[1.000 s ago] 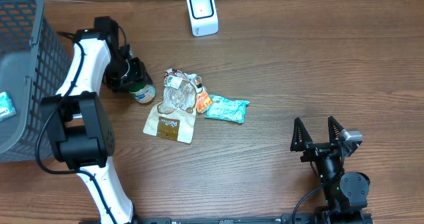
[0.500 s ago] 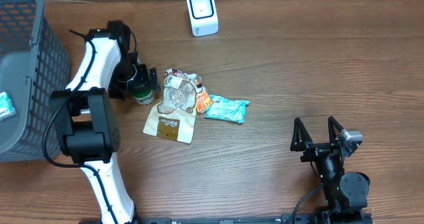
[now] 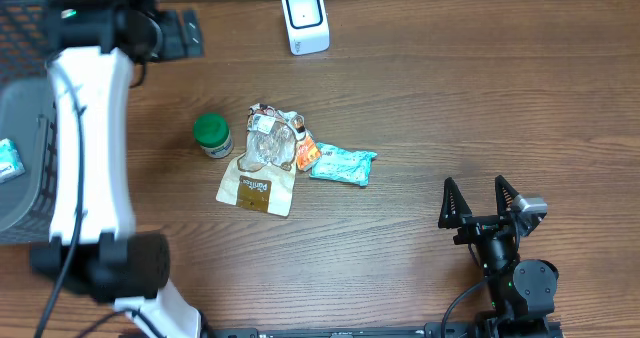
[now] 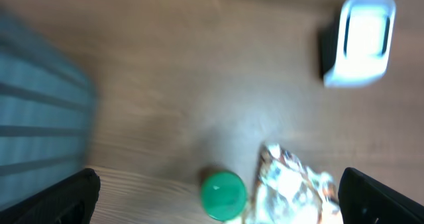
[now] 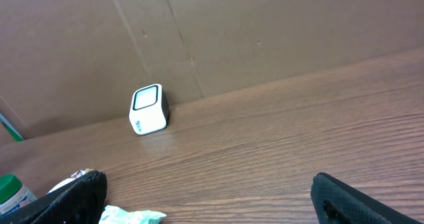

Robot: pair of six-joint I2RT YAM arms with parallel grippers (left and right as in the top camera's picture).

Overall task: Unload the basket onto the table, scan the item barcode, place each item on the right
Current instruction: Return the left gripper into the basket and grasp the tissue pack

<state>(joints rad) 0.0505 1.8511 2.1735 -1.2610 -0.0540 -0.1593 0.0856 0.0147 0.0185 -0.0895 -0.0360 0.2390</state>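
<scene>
A green-lidded jar stands upright on the table, left of a pile of packets. My left gripper is lifted well above and behind it, open and empty. The blurred left wrist view looks down on the jar's lid between the wide-apart fingers. The white barcode scanner stands at the back edge and also appears as scanner and scanner. My right gripper rests open at the front right, holding nothing.
The pile holds a brown pouch, a clear crinkled bag and a teal packet. A grey mesh basket with a packet inside fills the left edge. A cardboard wall backs the table.
My left gripper opened and let go of the green-lidded jar, then rose up and back toward the far left. The jar stays standing on the table. The right arm has not moved.
</scene>
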